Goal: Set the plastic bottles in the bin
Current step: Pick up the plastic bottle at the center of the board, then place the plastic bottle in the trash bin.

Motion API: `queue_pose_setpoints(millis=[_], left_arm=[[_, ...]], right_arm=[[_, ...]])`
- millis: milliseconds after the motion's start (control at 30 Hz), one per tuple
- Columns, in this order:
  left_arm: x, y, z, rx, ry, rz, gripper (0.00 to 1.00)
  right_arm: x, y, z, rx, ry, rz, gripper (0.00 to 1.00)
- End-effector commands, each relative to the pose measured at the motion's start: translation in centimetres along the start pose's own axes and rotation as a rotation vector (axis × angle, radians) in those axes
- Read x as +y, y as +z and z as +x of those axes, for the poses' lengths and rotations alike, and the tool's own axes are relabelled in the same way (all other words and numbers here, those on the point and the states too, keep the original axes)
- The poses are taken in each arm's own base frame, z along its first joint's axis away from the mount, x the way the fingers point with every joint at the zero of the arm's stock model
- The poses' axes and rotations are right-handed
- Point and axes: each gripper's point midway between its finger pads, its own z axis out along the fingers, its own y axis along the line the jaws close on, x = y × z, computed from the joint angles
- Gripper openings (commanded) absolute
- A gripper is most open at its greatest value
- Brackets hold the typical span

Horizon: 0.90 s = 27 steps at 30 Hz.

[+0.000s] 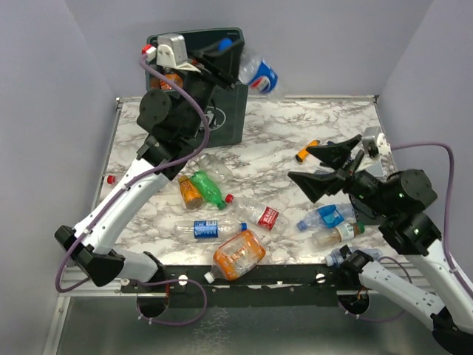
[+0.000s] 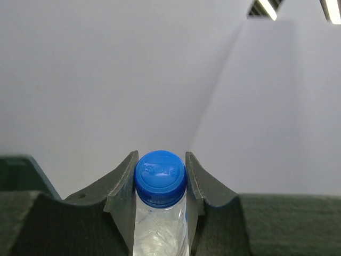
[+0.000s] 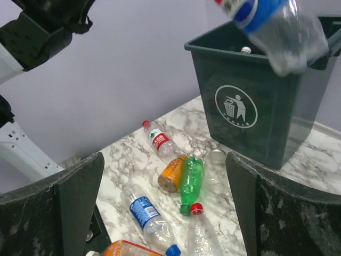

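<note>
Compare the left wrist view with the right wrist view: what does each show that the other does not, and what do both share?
Only the left wrist view: the blue cap gripped between the left gripper's fingers. Only the right wrist view: the bin with its white litter symbol, a green bottle and an orange bottle lying on the marble table, and the right gripper open. Both: the clear bottle held by the left gripper, and the plain wall behind.
</note>
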Motion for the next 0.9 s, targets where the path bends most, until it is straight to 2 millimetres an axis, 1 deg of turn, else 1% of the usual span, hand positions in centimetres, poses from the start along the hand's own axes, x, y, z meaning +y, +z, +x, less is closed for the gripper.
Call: queue_pose_setpoints(millis=[0, 33, 100, 167, 200, 300, 367, 400, 533, 700, 733, 767, 867], left_arm=[[3.9, 2.2, -8.7, -0.323, 0.265, -0.234, 0.0], [4.8, 2.9, -9.6, -0.345, 0.307, -0.281, 0.0], [6.9, 4.4, -10.5, -0.363, 0.368, -0.351, 0.0], [9.1, 5.6, -10.4, -0.363, 0.401, -0.417, 0.0], [10.2, 6.0, -9.8, -0.362, 0.421, -0.447, 0.0], [13.1, 7.3, -7.4, -0.332, 0.512, -0.523, 0.0], [14.6, 8.0, -5.4, -0.303, 0.574, -0.553, 0.0], [15.1, 8.4, -4.4, -0.287, 0.596, -0.554, 0.0], [16.2, 9.5, -0.5, -0.223, 0.618, -0.522, 0.0], [17.7, 9.8, 3.6, -0.125, 0.615, -0.513, 0.0], [18.0, 9.9, 4.6, -0.094, 0.621, -0.511, 0.0], [18.3, 9.9, 5.4, -0.064, 0.626, -0.51, 0.0], [19.9, 9.6, 8.3, 0.04, 0.644, -0.536, 0.0]], right_arm=[[-1.6, -1.9, 2.1, -0.004, 0.082, 0.113, 1.0], [-1.9, -2.2, 2.7, -0.006, 0.097, 0.136, 1.0], [-2.5, -2.9, 4.0, -0.002, 0.122, 0.171, 1.0], [-3.3, -3.4, 5.1, 0.005, 0.149, 0.216, 1.0], [-3.8, -3.7, 5.6, 0.007, 0.165, 0.247, 1.0], [-4.9, -4.3, 6.9, 0.021, 0.207, 0.318, 1.0], [-5.0, -4.6, 7.7, 0.038, 0.219, 0.329, 1.0], [-5.4, -4.8, 7.9, 0.04, 0.221, 0.351, 1.0], [-5.8, -5.2, 8.4, 0.05, 0.21, 0.376, 1.0], [-6.3, -5.3, 9.0, 0.056, 0.195, 0.393, 1.0], [-8.3, -5.9, 8.6, 0.034, 0.187, 0.47, 1.0], [-6.6, -5.2, 9.2, 0.059, 0.194, 0.402, 1.0], [-6.6, -5.0, 9.6, 0.075, 0.188, 0.4, 1.0]])
